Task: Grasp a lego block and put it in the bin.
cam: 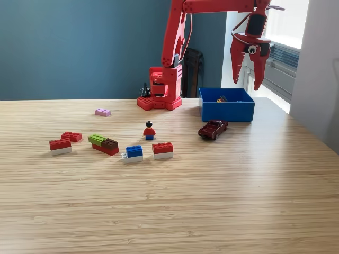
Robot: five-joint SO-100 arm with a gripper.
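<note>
Your gripper (247, 83) hangs empty, jaws apart, above the blue bin (226, 110). At its eight o'clock the red-and-white lego block (162, 150) sits: light, rigid, slick. Pinch its flat long sides.

Arm (175, 37) and gripper (248, 79): red. Bin (226, 109), right of centre: blue. Toy car (213, 128): dark red. Lower left bricks: red-on-white (162, 150), blue-on-white (133, 153), green-brown-red (104, 144), pink (103, 112). Table (169, 211): light wood grain.
</note>
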